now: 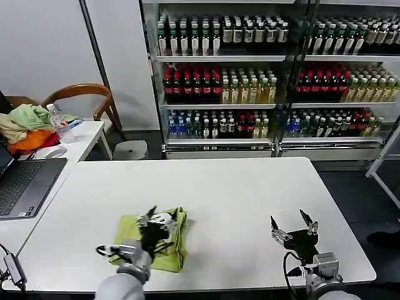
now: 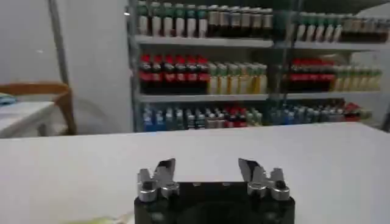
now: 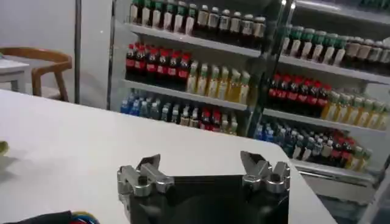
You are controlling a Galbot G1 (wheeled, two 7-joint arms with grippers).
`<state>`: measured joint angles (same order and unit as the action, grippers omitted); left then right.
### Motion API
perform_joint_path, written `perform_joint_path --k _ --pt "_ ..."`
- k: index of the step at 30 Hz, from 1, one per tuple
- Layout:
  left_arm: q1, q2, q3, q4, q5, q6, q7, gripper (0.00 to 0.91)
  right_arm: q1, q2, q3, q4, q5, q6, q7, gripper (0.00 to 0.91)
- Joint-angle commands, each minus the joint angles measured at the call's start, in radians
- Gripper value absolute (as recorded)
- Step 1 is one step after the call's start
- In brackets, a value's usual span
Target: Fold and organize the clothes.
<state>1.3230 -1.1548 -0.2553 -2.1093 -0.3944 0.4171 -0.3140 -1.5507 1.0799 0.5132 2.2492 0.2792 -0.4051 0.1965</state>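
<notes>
One garment: the lime yellow-green shirt [image 1: 169,244] lies bunched into a rough rectangle on the white table [image 1: 237,200], close to the near edge and toward the near left corner.
Shirt condition: folded over on itself, creased, with its right side thicker than the rest; a sliver of it shows at the edge of the left wrist view [image 2: 97,220].
Left gripper [image 1: 152,220]: above the shirt, roughly over its middle, fingers pointing toward the far edge of the table.
Left jaws: wide apart and holding nothing; in the left wrist view [image 2: 206,171] bare tabletop shows between the two fingers.
Right gripper [image 1: 292,228]: over bare table near the near edge, toward the near right corner, well apart from the shirt.
Right jaws: spread wide with nothing between them, as the right wrist view [image 3: 204,165] confirms.
Side table [image 1: 81,140]: beside the left edge of the work table, carrying an open laptop [image 1: 25,184], a water bottle [image 1: 59,125] and a heap of pale green, beige and orange garments [image 1: 25,128].
Chair [image 1: 81,100]: wooden, behind the side table.
Background: glass-fronted shelves of bottled drinks [image 1: 250,75] stand beyond the far edge.
</notes>
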Motion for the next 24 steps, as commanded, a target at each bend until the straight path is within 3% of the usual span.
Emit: perform_joint_path --k 1,8,23,24 --pt "0.109 0.136 -0.327 0.087 -0.181 0.018 -0.011 0.907 0.008 -0.002 -0.008 -0.001 0.002 0.001 -0.001 0.907" --pt "0.119 0.090 -0.283 0.154 -0.193 0.062 -0.011 0.907 0.008 -0.006 -0.004 -0.001 0.002 0.001 -0.001 0.907" --pt "0.102 0.042 -0.230 0.178 -0.241 0.042 -0.037 0.907 0.014 -0.006 -0.005 -0.010 0.003 0.001 -0.002 0.907" --pt "0.102 0.040 -0.226 0.180 -0.241 0.037 -0.031 0.605 0.015 -0.006 -0.007 -0.011 0.003 0.001 -0.002 0.907"
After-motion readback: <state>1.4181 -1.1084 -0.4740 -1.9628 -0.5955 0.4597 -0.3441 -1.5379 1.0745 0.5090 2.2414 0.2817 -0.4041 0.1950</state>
